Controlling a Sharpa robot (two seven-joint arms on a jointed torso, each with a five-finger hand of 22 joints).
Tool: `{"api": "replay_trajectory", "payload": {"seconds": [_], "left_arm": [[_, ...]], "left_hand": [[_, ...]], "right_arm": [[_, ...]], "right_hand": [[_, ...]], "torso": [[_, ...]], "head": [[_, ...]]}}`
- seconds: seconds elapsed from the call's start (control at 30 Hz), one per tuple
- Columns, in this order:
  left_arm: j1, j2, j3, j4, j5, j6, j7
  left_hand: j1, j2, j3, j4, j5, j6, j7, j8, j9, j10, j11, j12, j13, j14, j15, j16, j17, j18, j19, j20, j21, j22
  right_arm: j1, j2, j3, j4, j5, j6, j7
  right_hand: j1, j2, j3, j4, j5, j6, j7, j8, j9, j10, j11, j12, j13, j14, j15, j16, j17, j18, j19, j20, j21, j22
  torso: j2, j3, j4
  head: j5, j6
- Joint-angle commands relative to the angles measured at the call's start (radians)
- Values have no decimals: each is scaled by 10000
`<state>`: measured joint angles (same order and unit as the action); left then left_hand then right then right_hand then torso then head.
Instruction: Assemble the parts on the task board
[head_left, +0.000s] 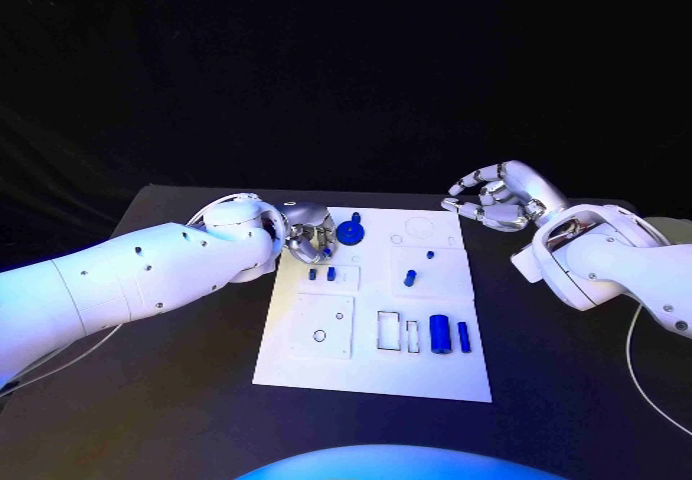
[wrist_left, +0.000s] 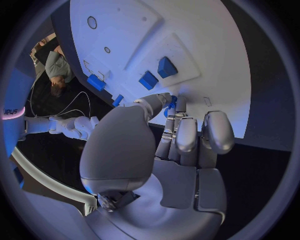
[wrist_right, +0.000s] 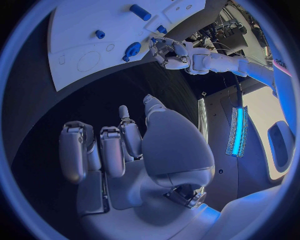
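No complete text, number or brand can be read. The task board (head_left: 303, 365) carries only outlined shapes, without lettering. A pale band (wrist_left: 12, 112) at the left edge of the left wrist view bears a fragment of dark letters, too cut off and blurred to make out.

obstacle: left hand (head_left: 306, 238) over task board (head_left: 303, 365) at 11 o'clock
free: bare table (head_left: 577, 400) at 3 o'clock
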<state>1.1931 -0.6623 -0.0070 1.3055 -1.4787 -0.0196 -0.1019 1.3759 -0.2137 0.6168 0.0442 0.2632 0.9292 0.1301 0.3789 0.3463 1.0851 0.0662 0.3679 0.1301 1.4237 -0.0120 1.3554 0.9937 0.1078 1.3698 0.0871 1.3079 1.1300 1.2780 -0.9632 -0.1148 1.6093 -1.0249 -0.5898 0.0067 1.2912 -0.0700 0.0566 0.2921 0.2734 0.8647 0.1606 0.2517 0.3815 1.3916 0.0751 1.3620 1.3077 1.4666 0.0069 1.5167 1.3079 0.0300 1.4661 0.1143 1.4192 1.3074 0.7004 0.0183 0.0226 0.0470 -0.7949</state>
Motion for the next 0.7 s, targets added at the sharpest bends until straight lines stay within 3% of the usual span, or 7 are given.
{"api": "replay_trajectory", "payload": {"seconds": [0.03,0.23,0.7], "left_arm": [[-26,19,-14,0,41,213,-82],[-29,9,-14,14,58,205,-118],[-31,-34,-14,19,66,108,-190]], "left_hand": [[-114,9,-18,-45,-39,-82,79,-105,-15,-15,54,-116,-25,-33,62,-37,-42,-120,-95,28,-68,-36],[-223,-186,10,-92,-20,-678,281,-624,-165,-358,257,-577,-124,-144,233,-89,-259,-75,-235,146,-227,-260],[-373,-360,-36,-112,-18,-1405,368,-1183,-339,-997,457,-972,-191,-428,402,-286,-895,38,-538,272,-592,-789]], "right_arm": [[-14,5,1,-4,-54,47,73],[-20,2,1,-8,-54,42,76],[-28,-1,1,-37,-103,88,29]], "right_hand": [[24,89,42,-34,70,-27,-54,83,-17,-3,-33,13,557,666,-89,-68,954,80,259,-109,-28,1740],[24,89,42,-34,70,-27,-54,83,-17,-3,-33,13,557,666,-89,-68,954,80,259,-109,-28,1740],[32,68,37,-40,68,-47,-52,82,-22,-136,-32,-143,402,657,-91,-87,909,94,230,-112,-90,1706]], "torso": [[-8,4,0],[-7,-4,6],[-1,-8,0]], "head": [[3,0],[-3,10],[-13,-7]]}}
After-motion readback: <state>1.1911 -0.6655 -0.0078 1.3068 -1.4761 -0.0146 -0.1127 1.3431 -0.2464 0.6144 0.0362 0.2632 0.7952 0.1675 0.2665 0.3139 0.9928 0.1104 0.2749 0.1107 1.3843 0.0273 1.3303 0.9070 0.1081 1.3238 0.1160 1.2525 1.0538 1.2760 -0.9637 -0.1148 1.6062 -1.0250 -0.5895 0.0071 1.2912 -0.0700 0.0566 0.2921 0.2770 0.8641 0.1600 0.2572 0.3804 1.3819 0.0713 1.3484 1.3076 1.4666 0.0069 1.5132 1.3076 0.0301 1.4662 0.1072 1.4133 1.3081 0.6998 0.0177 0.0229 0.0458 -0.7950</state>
